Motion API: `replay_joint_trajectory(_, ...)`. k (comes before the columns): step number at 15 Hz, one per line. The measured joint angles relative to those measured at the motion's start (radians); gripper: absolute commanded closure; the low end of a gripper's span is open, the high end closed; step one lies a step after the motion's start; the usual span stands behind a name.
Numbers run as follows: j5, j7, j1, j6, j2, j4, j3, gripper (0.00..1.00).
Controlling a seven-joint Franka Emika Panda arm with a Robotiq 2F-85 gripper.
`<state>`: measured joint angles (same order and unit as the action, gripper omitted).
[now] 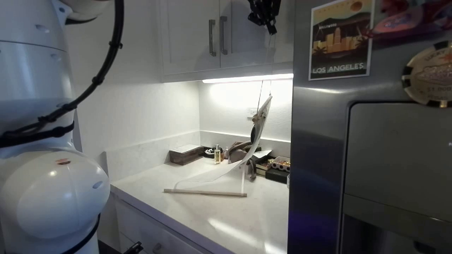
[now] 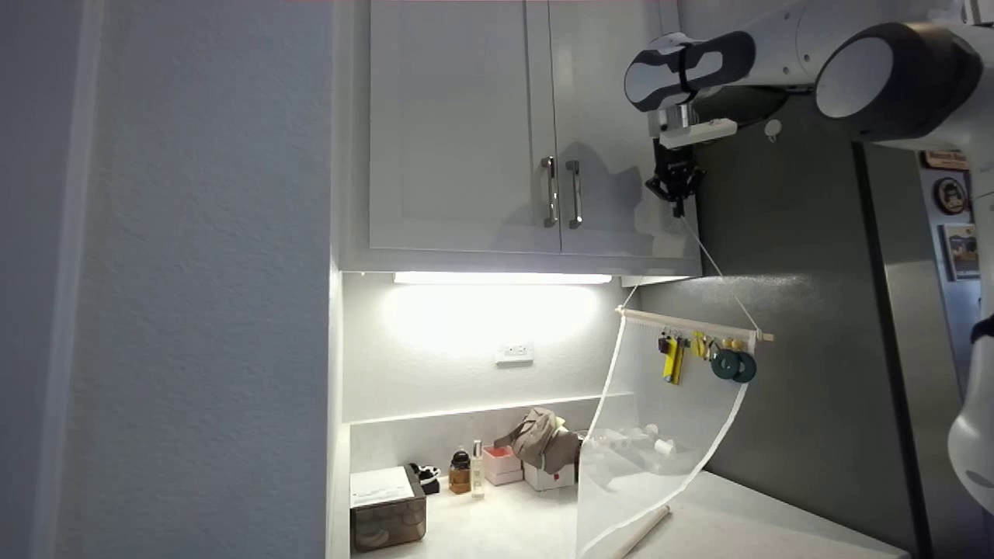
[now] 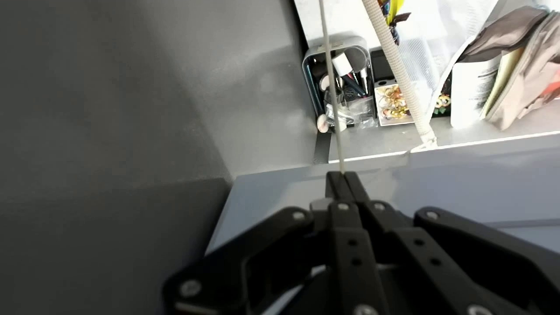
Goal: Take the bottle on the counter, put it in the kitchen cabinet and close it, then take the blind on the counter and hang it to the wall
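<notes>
In front of the cabinet, the claw pinches the string, a good spot because the blind looks light and floppy.

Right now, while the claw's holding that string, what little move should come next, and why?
I'd probably raise the claw a little. It's pinching the cord that holds up the blind, but the bottom stick appears to rest on the counter, so pulling sideways first might drag it.
</notes>
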<state>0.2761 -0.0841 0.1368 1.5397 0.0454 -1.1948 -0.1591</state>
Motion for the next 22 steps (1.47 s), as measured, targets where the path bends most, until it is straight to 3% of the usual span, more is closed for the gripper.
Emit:
replay_joint_trajectory(11,0.004,0.000,0.005,-0.087,-0.089,0.257,-0.025,1.00)
replay_joint_trajectory(22,0.000,-0.002,0.068,-0.150,-0.192,0.469,-0.073,1.00)
